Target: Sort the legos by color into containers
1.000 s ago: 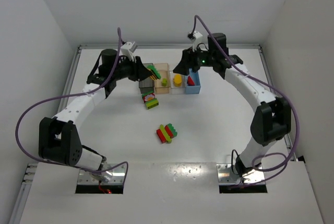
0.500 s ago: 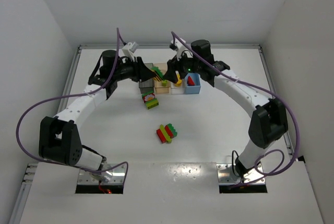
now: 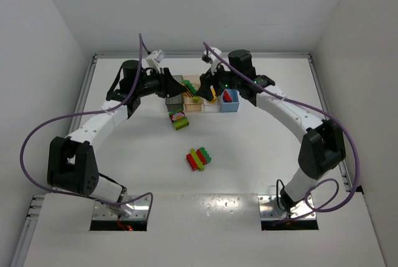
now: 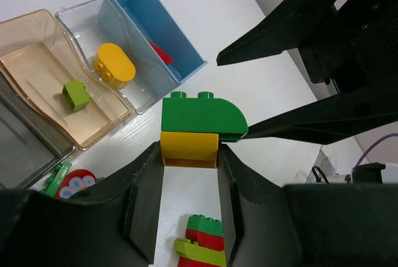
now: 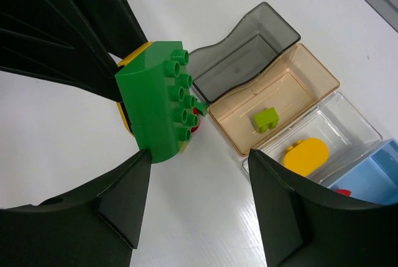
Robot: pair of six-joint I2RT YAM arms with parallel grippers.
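On the white table a grey bin, tan bin, clear bin and blue bin sit in a row. Near them, the left pincer is clenched on a yellow brick with a dark green brick stuck on top. The right pincer is spread open, with the green brick just off the tip of one finger.
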